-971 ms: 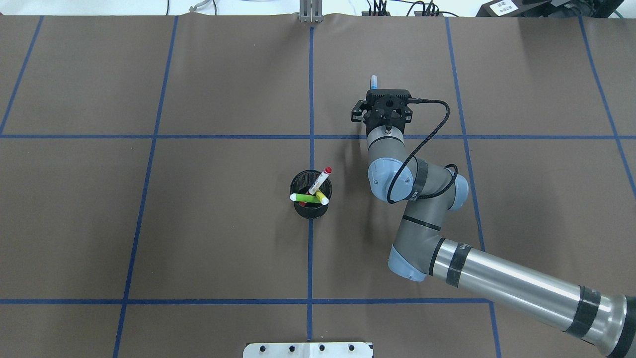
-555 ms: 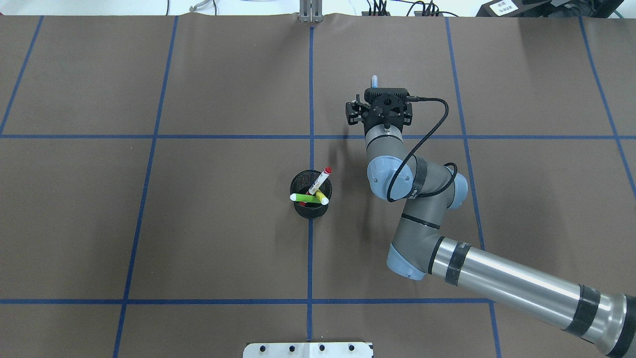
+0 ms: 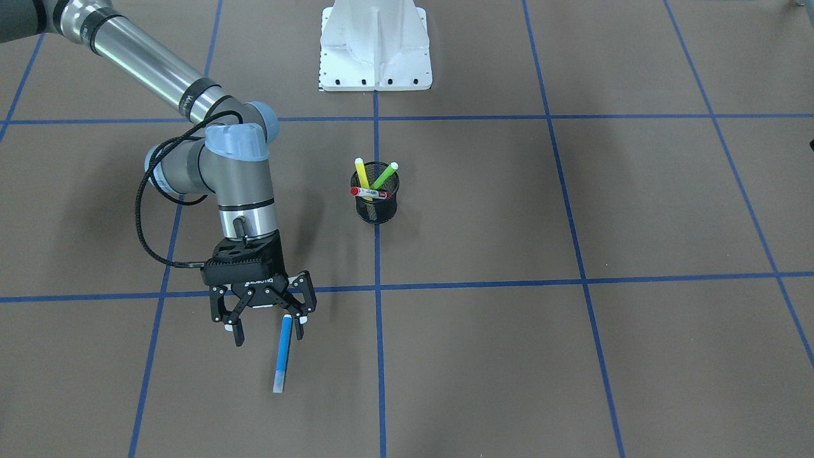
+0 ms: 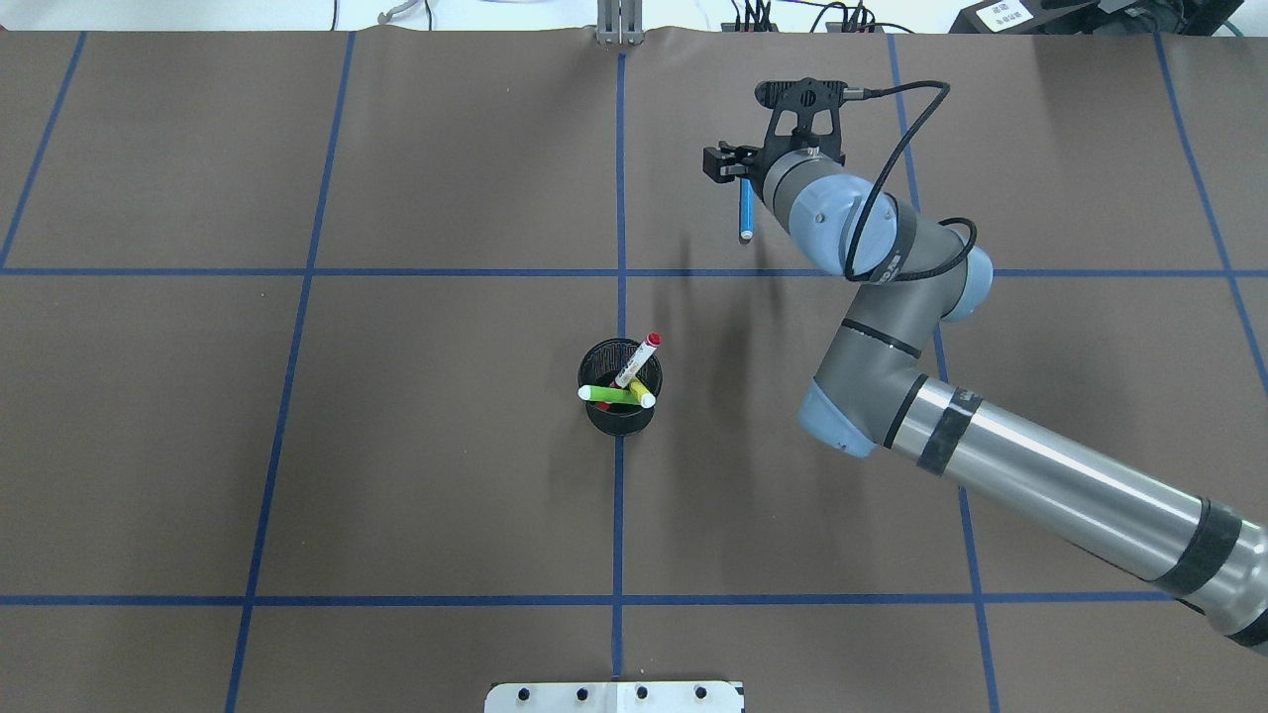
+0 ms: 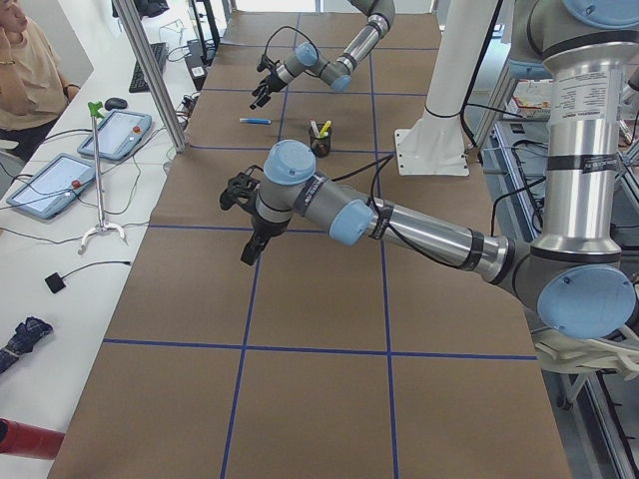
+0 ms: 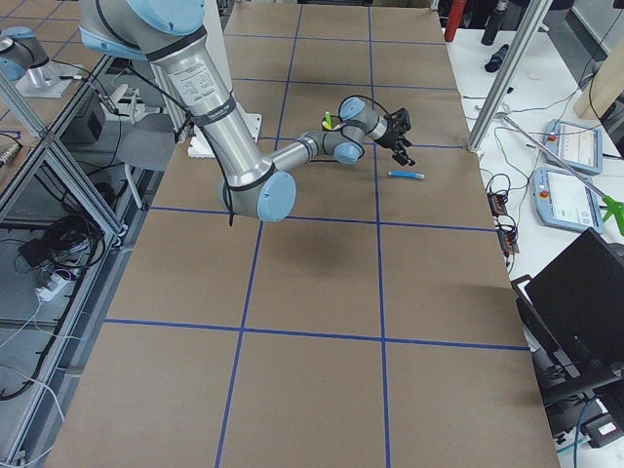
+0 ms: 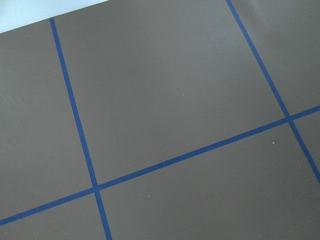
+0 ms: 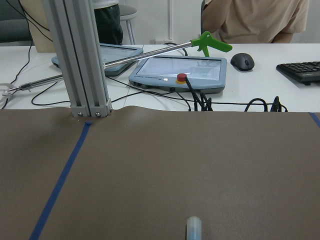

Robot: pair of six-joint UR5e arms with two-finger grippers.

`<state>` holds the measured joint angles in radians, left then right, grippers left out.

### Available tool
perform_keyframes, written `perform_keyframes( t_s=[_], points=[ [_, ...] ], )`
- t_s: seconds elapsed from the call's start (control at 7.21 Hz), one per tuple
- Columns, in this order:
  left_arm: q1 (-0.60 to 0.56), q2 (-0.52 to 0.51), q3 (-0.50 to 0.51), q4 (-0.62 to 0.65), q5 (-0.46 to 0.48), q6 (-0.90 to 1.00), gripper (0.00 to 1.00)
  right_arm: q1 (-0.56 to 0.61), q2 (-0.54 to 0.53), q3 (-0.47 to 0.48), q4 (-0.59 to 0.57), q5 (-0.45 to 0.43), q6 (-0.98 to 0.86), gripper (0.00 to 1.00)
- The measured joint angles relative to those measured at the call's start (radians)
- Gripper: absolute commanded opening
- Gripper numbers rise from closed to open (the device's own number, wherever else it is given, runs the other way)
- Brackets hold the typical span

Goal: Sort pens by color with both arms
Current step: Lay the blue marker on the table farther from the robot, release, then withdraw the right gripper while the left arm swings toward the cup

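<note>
The blue pen (image 3: pixel 282 353) lies flat on the brown table, also seen from overhead as the blue pen (image 4: pixel 745 210). My right gripper (image 3: pixel 268 334) stands open just above its near end, holding nothing; overhead the right gripper (image 4: pixel 738 168) shows tilted toward the far edge. The pen's pale cap (image 8: pixel 193 227) shows at the bottom of the right wrist view. The green pen (image 4: pixel 606 394), yellow pen (image 4: pixel 642 392) and red-capped white pen (image 4: pixel 639 361) stand in the black mesh cup (image 4: pixel 619 421). My left gripper (image 5: pixel 250 239) hangs far off over bare table; it is open.
The white pedestal base (image 3: pixel 375 51) stands at the robot's side. An aluminium post (image 4: pixel 619 25) rises at the far edge, with tablets (image 8: pixel 175 72) and cables beyond. A person (image 5: pixel 25 70) sits at that desk. Blue tape lines (image 4: pixel 619 198) grid the table.
The right gripper's fingers spread, then the wrist tilted up and swung toward the far edge. The blue pen, mostly hidden under the gripper before, now lies uncovered on the table.
</note>
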<state>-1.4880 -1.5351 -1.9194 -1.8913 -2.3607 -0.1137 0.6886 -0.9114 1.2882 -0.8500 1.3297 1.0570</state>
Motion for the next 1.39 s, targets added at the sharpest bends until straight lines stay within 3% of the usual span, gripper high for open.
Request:
perform_keyframes(
  t_s=[0.42, 0.69, 0.97, 1.39],
  points=[
    [0.038, -0.069, -0.010, -0.037, 0.001, -0.147, 1.00, 0.146, 0.010, 0.107, -0.243, 0.341, -0.097, 1.00],
    [0.108, -0.163, -0.010, 0.047, 0.007, -0.254, 1.00, 0.241, 0.008, 0.182, -0.424, 0.530, -0.234, 1.00],
    [0.186, -0.336, -0.021, 0.316, 0.049, -0.282, 1.00, 0.326, -0.002, 0.210, -0.538, 0.665, -0.367, 1.00],
    [0.357, -0.649, -0.013, 0.789, 0.201, -0.303, 1.00, 0.422, -0.037, 0.206, -0.578, 0.784, -0.560, 1.00]
  ],
)
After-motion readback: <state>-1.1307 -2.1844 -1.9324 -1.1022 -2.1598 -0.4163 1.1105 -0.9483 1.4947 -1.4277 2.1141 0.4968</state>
